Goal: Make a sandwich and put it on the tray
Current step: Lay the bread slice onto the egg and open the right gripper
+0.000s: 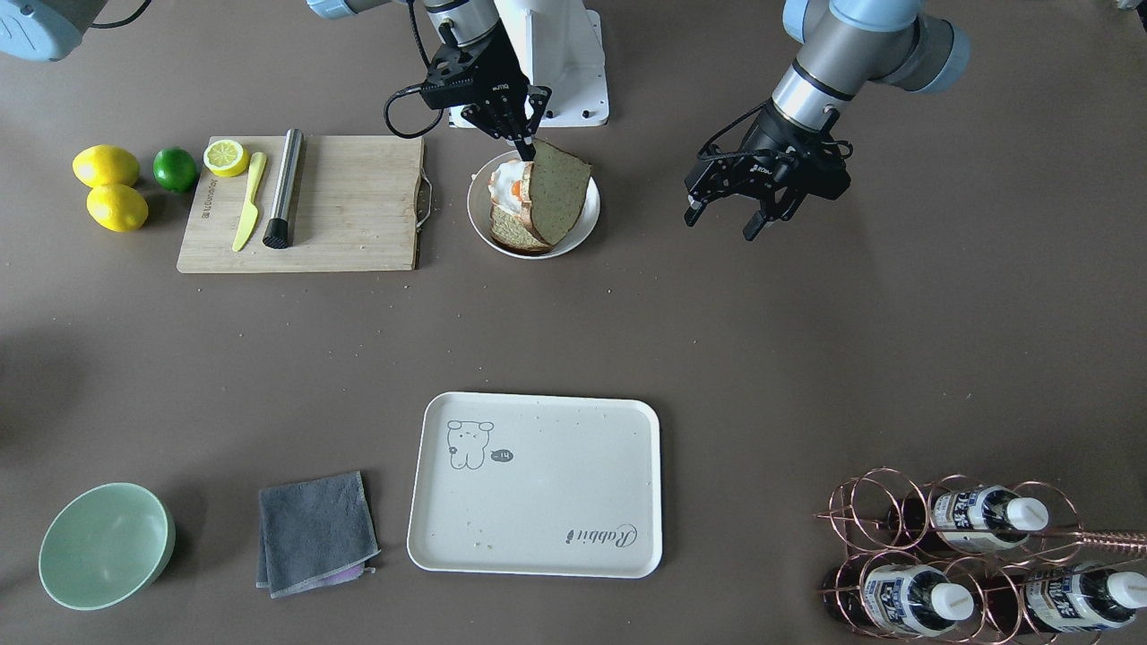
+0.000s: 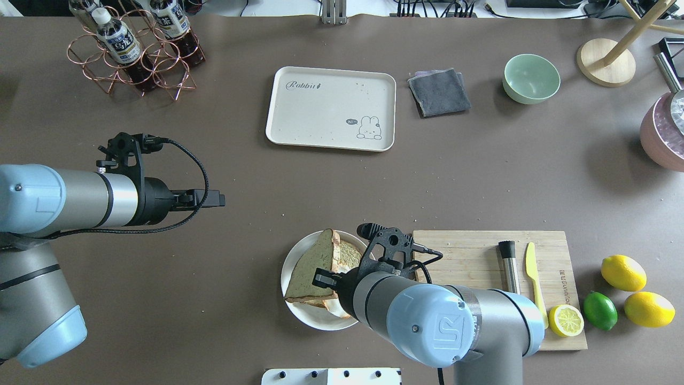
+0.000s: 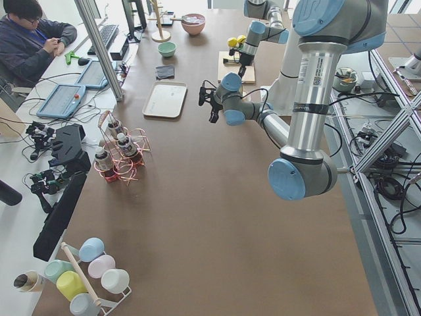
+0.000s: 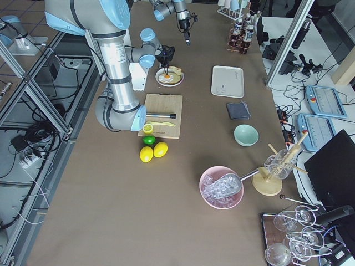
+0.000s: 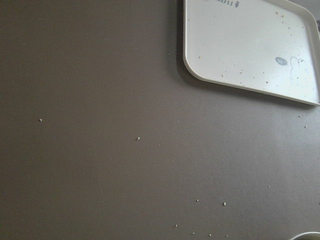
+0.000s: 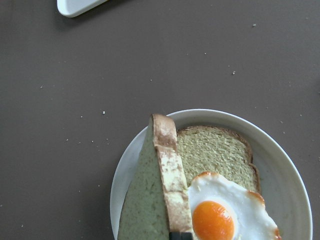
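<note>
Pinching the dark crust of a square, greenish-tan top slice (image 1: 560, 193), the right end effector (image 1: 529, 143) has its two black fingers clamped on the bread and holds it tilted on edge over a round white plate (image 1: 591, 224). Beneath it the porous bottom slice (image 6: 212, 150) lies flat, with a glossy white fried egg (image 6: 225, 210) on it, orange yolk up. The sandwich (image 1: 538, 202) is on the plate, near the robot, not yet closed. The right arm drops steeply from the base, its wrist bent over the plate. The left end effector (image 1: 724, 222) hangs above the matte brown counter (image 1: 806, 358), left of the plate from the robot's side, fingers spread apart, on a silver-and-blue arm angled downward. The tray (image 1: 538, 528), smooth cream-white plastic with rounded corners and crumb specks, lies well apart on the counter's far side. A wooden cutting board (image 1: 358, 206) sits just beside the plate.
</note>
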Controlling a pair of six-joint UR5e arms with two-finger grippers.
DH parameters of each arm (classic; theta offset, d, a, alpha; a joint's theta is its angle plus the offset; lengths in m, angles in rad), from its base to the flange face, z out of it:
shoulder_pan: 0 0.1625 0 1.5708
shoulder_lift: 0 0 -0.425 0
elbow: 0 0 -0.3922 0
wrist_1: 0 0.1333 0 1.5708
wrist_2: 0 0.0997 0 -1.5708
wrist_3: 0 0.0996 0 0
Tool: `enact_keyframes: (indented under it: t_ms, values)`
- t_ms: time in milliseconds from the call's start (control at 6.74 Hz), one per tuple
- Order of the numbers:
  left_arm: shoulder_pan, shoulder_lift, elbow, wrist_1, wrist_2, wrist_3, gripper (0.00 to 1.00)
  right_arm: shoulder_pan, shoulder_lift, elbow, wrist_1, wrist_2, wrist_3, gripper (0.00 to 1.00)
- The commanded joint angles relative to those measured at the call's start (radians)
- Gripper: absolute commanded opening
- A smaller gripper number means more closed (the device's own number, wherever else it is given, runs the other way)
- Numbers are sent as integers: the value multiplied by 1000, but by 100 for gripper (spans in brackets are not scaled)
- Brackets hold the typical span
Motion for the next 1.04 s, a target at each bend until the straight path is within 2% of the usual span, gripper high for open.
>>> enact_keyframes:
  t_ms: [0,742,890]
  values:
    - [2,-6,2,1,0,0,97,1,-31,4,1,10,-3,0]
    - [3,-7,1,1,1,0,97,-43,-81,12,2,-5,28,0]
    - [5,-6,1,1,1,-1,97,-40,-85,13,1,-4,25,98]
